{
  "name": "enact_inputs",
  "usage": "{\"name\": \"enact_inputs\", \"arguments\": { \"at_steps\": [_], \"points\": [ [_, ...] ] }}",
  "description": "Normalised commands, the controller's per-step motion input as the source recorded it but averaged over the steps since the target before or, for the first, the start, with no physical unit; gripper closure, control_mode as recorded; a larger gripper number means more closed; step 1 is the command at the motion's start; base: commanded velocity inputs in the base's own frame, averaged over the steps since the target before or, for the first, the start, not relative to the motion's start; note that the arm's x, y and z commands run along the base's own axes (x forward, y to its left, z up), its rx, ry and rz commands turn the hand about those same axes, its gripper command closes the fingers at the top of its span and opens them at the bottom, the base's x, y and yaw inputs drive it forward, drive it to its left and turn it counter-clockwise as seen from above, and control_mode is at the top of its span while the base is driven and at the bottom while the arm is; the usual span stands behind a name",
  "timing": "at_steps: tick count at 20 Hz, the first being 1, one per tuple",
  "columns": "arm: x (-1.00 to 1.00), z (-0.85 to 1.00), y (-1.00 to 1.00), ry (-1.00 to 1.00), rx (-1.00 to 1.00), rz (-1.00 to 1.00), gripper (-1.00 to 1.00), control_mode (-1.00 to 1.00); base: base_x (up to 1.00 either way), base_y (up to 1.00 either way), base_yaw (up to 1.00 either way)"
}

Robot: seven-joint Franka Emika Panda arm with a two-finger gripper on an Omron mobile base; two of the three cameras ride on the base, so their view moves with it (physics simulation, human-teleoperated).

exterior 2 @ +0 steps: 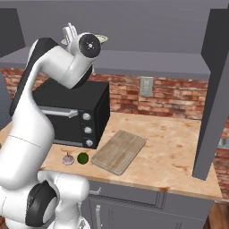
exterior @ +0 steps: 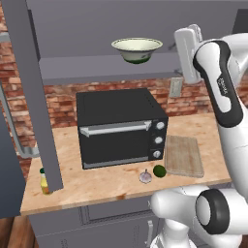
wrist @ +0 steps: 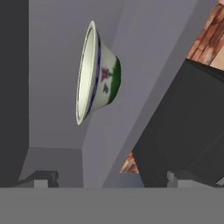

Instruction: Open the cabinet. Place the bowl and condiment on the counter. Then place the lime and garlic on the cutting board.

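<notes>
Standing open, the cabinet held the bowl on its shelf, directly ahead of the gripper. The gripper's fingers were spread wide apart, empty, level with the bowl and short of touching it.

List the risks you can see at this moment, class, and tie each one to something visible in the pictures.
1. The bowl sits on the open cabinet shelf, directly above the black oven; a poor grasp by the open gripper might drop it onto the oven.
2. The condiment stands near the counter front edge beside the open door, so a knock could tip it off.
</notes>
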Motion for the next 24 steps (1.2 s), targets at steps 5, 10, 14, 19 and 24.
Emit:
{"name": "enact_inputs", "arguments": {
  "at_steps": [5, 10, 14, 19, 24],
  "points": [
    [0.35, -0.02, 0.12, 0.01, 0.0, 0.0, -1.0, -1.0, 0.0, 0.0, 0.0],
    [0.33, 0.0, 0.06, 0.01, 0.0, 0.0, -1.0, -1.0, 0.0, 0.0, 0.0],
    [0.31, -0.18, 0.0, 0.01, 0.0, 0.0, -1.0, -1.0, 0.0, 0.0, 0.0],
    [0.35, -0.08, 0.0, 0.01, 0.0, 0.0, -1.0, -1.0, 0.0, 0.0, 0.0],
    [0.37, 0.0, 0.0, 0.0, 0.0, 0.0, -1.0, -1.0, 0.0, 0.0, 0.0]
  ]
}}
